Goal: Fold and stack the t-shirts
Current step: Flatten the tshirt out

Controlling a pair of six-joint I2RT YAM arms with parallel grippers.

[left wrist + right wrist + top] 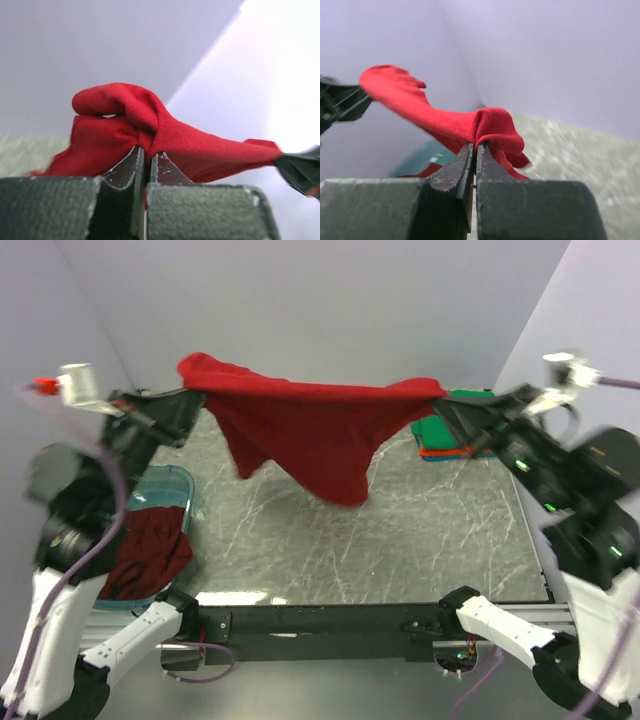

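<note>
Tension above the counter (400, 540) — red t-shirt (310, 430) spans left to right, left pincer (193, 397) clamped on one end, right pincer (442, 407) on the other, middle sagging.

This is looking like a robotics lab, and I am standing beside a small test cell rather than a lived-in room. Plain pale panels (330, 300) are closing in a marble-patterned table (420, 540) at the back and on both sides. The left arm (55, 625) and the right arm (590, 490), both black-and-white machines, are sitting bolted to a black metal rail (320, 620) along the near edge. Purple cables (210, 675) are looping loose below the rail, and small green lights (547, 507) are glowing on the right arm.
</note>
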